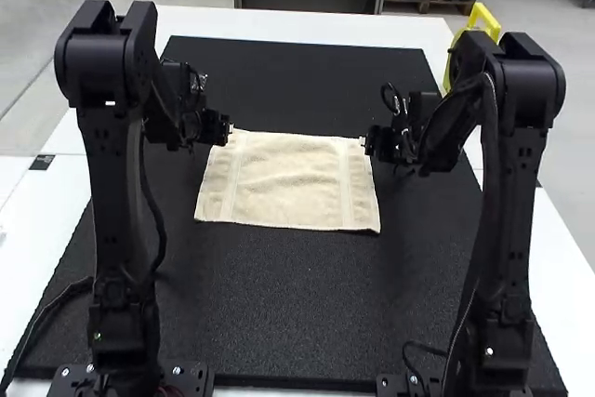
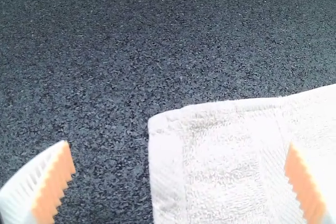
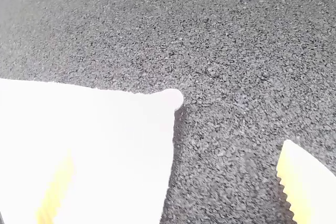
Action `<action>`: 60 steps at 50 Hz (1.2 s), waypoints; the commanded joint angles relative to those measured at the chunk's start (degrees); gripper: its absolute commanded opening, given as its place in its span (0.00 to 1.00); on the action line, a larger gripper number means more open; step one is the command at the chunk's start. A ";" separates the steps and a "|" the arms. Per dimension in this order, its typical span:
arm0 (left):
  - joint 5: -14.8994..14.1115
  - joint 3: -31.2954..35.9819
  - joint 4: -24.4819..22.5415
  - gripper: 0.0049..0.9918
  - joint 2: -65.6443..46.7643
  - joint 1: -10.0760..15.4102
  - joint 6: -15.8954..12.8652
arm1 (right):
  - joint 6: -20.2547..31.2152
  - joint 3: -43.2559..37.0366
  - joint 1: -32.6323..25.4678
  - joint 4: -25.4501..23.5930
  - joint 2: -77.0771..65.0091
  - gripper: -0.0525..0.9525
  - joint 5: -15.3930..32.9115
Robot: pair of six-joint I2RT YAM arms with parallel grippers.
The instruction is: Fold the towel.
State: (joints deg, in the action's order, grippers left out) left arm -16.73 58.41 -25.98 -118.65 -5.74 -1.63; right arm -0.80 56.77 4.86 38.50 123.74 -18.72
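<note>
One beige terry towel [image 1: 294, 181], spread nearly flat and unfolded on a black mat [image 1: 279, 313]. Left gripper [image 2: 178, 144], fingers wide apart, empty, at the far left corner. Right gripper [image 3: 177, 149], likewise wide and empty, at the far right corner. Likely faults: missed pinch, from closing too high over thin cloth; skewed fold, from catching only one corner; bunched hem, from gripping too deep.

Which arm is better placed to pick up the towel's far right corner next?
The right, I'd judge: its gripper is open, fingers spread to either side of that corner. The left gripper is open too, but at the far left corner.
</note>
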 commanded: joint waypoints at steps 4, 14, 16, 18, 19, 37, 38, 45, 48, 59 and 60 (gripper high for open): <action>-1.29 2.50 0.49 0.95 -1.76 0.90 0.84 | -0.61 2.99 1.11 0.00 1.15 0.95 -0.62; -1.29 3.11 1.19 0.94 -3.43 0.90 1.01 | -0.70 3.87 1.11 -0.09 2.29 0.95 -0.70; -1.29 3.11 1.02 0.94 -3.69 0.90 1.01 | -0.70 3.96 1.11 -0.09 2.47 0.95 -0.70; -1.29 3.20 0.93 0.94 -3.87 0.82 1.01 | -0.70 4.05 1.11 -0.09 2.73 0.95 -0.70; -1.20 3.20 0.84 0.94 -3.96 0.90 1.01 | -0.70 4.13 1.11 -0.09 2.82 0.95 -0.70; -0.85 4.08 -3.11 0.95 -5.89 0.90 1.45 | -1.49 6.07 1.11 -0.09 4.49 0.95 -0.88; -0.85 4.17 -3.20 0.95 -5.98 0.90 1.45 | -1.58 6.16 1.20 -0.09 4.58 0.95 -0.88; -0.85 6.01 -2.68 0.95 -6.86 0.90 1.45 | -1.66 6.42 1.38 -0.09 4.93 0.95 -0.97; -0.85 6.71 -2.50 0.95 -7.30 0.73 1.54 | -1.66 6.68 1.55 -0.09 5.19 0.95 -0.97; -0.76 8.38 -0.74 0.94 -8.00 0.55 1.54 | -2.10 7.74 1.64 -0.27 5.63 0.95 -1.05; -0.85 8.38 -0.65 0.94 -8.00 0.55 1.54 | -2.10 7.91 1.64 -0.27 5.72 0.95 -1.05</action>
State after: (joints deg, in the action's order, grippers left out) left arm -17.19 65.47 -26.79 -125.62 -5.08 -0.58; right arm -2.15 62.83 5.61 38.17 128.55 -18.98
